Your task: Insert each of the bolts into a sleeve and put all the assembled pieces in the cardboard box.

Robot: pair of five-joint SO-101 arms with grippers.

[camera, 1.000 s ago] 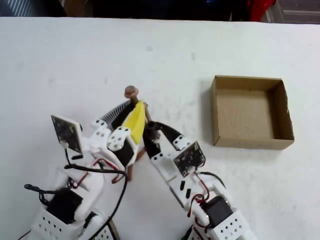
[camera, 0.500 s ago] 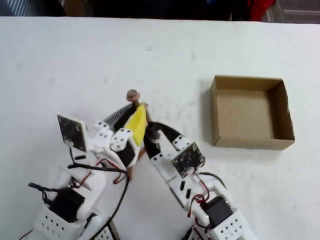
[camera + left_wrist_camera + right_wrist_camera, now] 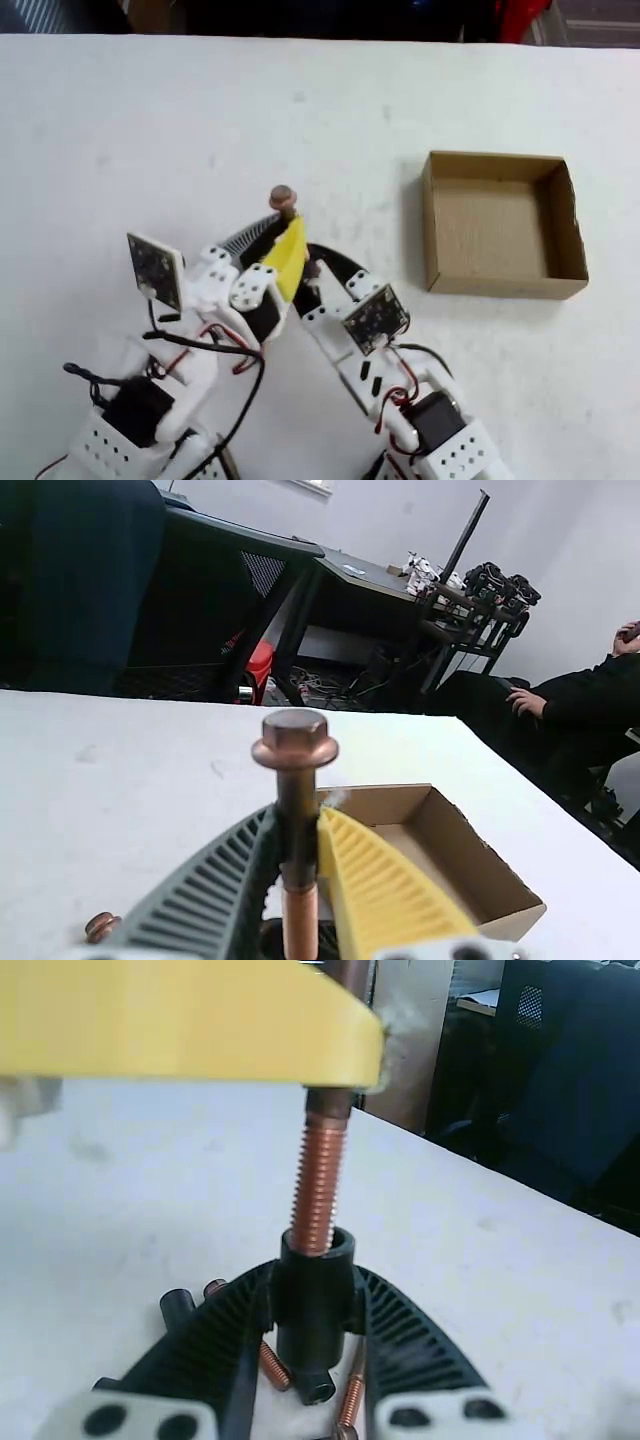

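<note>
My left gripper [image 3: 286,228] is shut on a copper bolt [image 3: 283,197], held upright between its grey and yellow fingers with the flanged head [image 3: 295,742] on top. Just below it, my right gripper [image 3: 311,272] is shut on a black sleeve [image 3: 315,1290]. The bolt's threaded end [image 3: 320,1185] dips into the sleeve's open top. The cardboard box [image 3: 505,286] stands empty to the right of both arms, and its rim [image 3: 380,792] shows behind the bolt.
On the table under the grippers lie loose copper bolts [image 3: 275,1365] [image 3: 350,1400] and more black sleeves [image 3: 178,1307]. A further bolt head [image 3: 100,925] lies beside the grey finger. The far and left parts of the white table are bare.
My left arm has carried the bolt to the right and slightly nearer, bringing it over the sleeve. The right arm has kept almost still.
</note>
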